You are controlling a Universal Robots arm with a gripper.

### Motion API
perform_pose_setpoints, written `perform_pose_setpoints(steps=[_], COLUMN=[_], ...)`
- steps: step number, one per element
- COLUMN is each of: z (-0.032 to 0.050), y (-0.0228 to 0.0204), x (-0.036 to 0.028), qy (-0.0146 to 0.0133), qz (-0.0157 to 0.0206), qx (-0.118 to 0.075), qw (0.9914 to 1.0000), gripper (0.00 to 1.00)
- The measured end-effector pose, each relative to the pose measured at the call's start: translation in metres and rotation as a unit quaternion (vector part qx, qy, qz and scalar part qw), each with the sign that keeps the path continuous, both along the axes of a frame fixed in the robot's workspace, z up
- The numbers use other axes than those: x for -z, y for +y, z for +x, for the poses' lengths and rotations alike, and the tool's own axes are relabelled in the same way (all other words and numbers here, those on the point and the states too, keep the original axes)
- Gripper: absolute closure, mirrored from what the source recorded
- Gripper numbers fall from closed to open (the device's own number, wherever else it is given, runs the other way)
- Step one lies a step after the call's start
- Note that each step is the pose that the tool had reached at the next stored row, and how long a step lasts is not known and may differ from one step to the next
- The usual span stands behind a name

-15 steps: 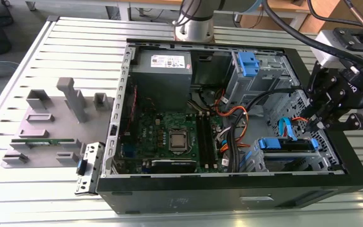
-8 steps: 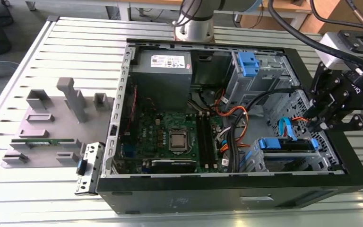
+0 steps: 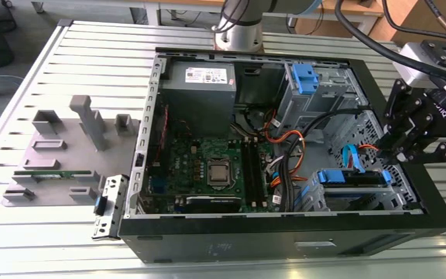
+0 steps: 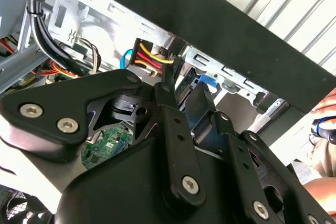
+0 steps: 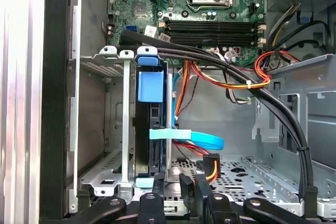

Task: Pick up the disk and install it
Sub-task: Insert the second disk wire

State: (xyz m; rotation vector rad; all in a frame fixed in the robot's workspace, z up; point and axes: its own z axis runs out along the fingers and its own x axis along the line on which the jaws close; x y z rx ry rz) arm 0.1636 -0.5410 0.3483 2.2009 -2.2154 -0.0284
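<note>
a: which step is in hand?

b: seating, it is judged. the disk [image 5: 149, 129] is stood in its bay at the case's four o'clock corner, with the end effector [image 5: 173, 182] part open just beside its edge.

a: what is called for?

b: a straight, square push.

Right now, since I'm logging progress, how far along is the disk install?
Looks mostly done: the disk stands in the drive cage inside the case, its blue handle showing. In hand: the end effector sits right at the disk's edge; whether it grips, I cannot tell. Left: full seating and release are not confirmed.
</note>
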Motion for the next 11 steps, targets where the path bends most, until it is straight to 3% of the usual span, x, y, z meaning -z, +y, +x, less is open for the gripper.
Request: perform_pose_setpoints(steps=[5,11], z=[0.0033,0.0034], y=[0.0008,0.0030], x=[0.0028,0.0043], qy=[0.0035,0.0040], qz=[-0.0052,-0.0071], qx=[0.000,0.000], qw=[0.99998,0.99997], gripper=[0.64,0.64])
